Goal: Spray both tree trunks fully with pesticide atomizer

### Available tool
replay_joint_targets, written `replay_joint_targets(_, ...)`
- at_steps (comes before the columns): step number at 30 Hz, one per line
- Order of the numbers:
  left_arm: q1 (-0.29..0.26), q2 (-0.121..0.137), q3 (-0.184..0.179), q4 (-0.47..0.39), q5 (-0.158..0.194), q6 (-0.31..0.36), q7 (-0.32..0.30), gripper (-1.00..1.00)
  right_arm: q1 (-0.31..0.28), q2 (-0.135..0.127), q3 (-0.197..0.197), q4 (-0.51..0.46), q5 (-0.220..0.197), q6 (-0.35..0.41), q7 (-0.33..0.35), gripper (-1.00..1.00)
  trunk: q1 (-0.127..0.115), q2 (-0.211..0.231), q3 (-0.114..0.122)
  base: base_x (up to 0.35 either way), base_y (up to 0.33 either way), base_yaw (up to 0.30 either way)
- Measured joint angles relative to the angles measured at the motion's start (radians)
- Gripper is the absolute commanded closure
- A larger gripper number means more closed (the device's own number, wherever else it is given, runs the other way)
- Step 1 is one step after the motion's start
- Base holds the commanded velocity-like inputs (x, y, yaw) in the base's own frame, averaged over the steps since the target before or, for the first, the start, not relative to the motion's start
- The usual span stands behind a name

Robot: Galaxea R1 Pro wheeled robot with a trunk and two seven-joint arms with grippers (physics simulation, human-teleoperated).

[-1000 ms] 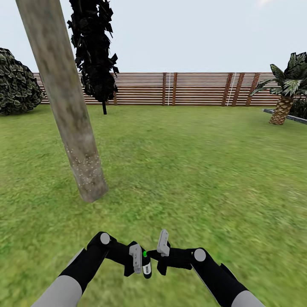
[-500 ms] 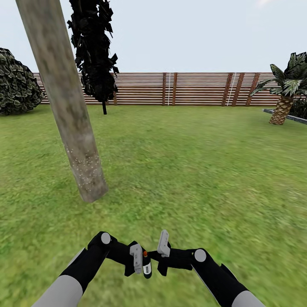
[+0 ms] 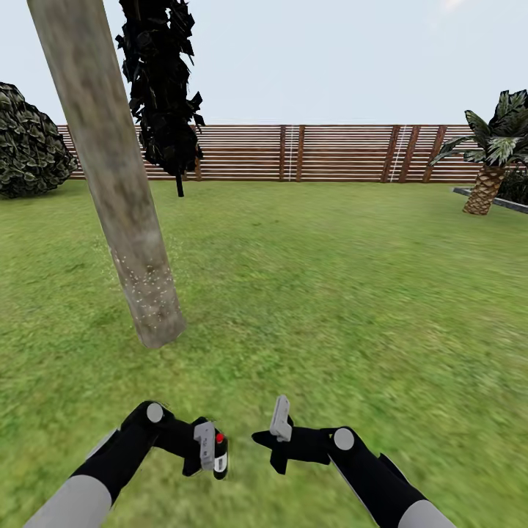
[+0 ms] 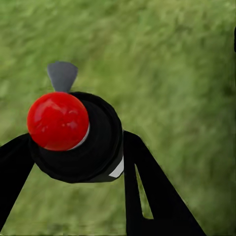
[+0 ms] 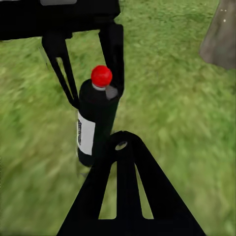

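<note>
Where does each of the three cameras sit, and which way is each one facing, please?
Head view: high on the robot, facing forward and down over the lawn to the tree trunk and fence; both arms show, the left claw holding the atomizer.
Left wrist view: on the left arm, looking along its fingers onto the atomizer's red cap and grass.
Right wrist view: on the right arm, facing the left claw and the atomizer.
All three share the atomizer.
</note>
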Motion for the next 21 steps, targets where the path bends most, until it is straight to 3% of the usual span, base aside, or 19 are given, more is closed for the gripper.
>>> replay_joint_targets(4, 0.005, 0.069, 0.000, -0.001, -0.022, -0.001, 0.013, 1.00, 0.000, 0.000, 0.001, 0.004, 0.000, 0.000, 0.000, 1.00, 0.000, 0.000, 0.000, 0.000, 0.000, 0.000)
replay_joint_targets(7, 0.012, 0.144, 0.003, -0.001, -0.045, 0.001, 0.017, 1.00, 0.000, -0.004, 0.000, 0.016, 0.003, -0.001, -0.001, 1.00, 0.000, 0.000, 0.000, 0.000, 0.000, 0.000)
replay_joint_targets(8, 0.022, 0.178, 0.018, 0.000, -0.048, 0.002, 0.020, 1.00, 0.000, -0.007, 0.000, 0.041, 0.004, -0.002, -0.003, 1.00, 0.000, 0.000, 0.000, 0.000, 0.000, 0.000)
replay_joint_targets(10, 0.056, 0.195, 0.056, 0.003, -0.047, 0.002, 0.025, 1.00, 0.000, -0.009, -0.001, 0.079, 0.004, -0.003, -0.005, 1.00, 0.000, 0.000, 0.000, 0.000, 0.000, 0.000)
replay_joint_targets(11, 0.074, 0.199, 0.089, 0.004, -0.047, 0.001, 0.042, 1.00, 0.000, -0.011, -0.002, 0.099, 0.004, -0.003, -0.006, -1.00, 0.000, 0.000, 0.000, 0.000, 0.000, 0.000)
replay_joint_targets(13, 0.101, 0.201, 0.175, 0.018, -0.043, 0.000, 0.117, 1.00, 0.000, -0.017, -0.014, 0.135, 0.004, -0.003, -0.010, -1.00, 0.000, 0.000, 0.000, 0.000, 0.000, 0.000)
replay_joint_targets(15, 0.112, 0.196, 0.256, 0.069, -0.035, -0.004, 0.205, 1.00, 0.000, -0.029, -0.071, 0.156, 0.003, -0.003, -0.037, -1.00, 0.000, 0.000, 0.000, 0.000, 0.000, 0.000)
replay_joint_targets(16, 0.115, 0.191, 0.338, 0.137, -0.018, -0.007, 0.287, 1.00, 0.000, -0.040, -0.141, 0.187, 0.005, -0.004, -0.077, -1.00, 0.000, 0.000, 0.000, 0.000, 0.000, 0.000)
replay_joint_targets(18, 0.118, 0.174, 0.458, 0.263, 0.063, -0.014, 0.443, 1.00, 0.003, -0.069, -0.211, 0.328, 0.005, -0.016, -0.223, -1.00, 0.000, 0.000, 0.000, 0.000, 0.000, 0.000)
replay_joint_targets(19, 0.119, 0.168, 0.482, 0.309, 0.097, -0.015, 0.508, 1.00, 0.003, -0.076, -0.219, 0.393, 0.004, -0.041, -0.309, -1.00, 0.000, 0.000, 0.000, 0.000, 0.000, 0.000)
replay_joint_targets(21, 0.120, 0.143, 0.502, 0.438, 0.207, -0.019, 0.733, 1.00, 0.005, -0.081, -0.226, 0.582, 0.002, -0.198, -0.598, -1.00, 0.000, 0.000, 0.000, 0.000, 0.000, 0.000)
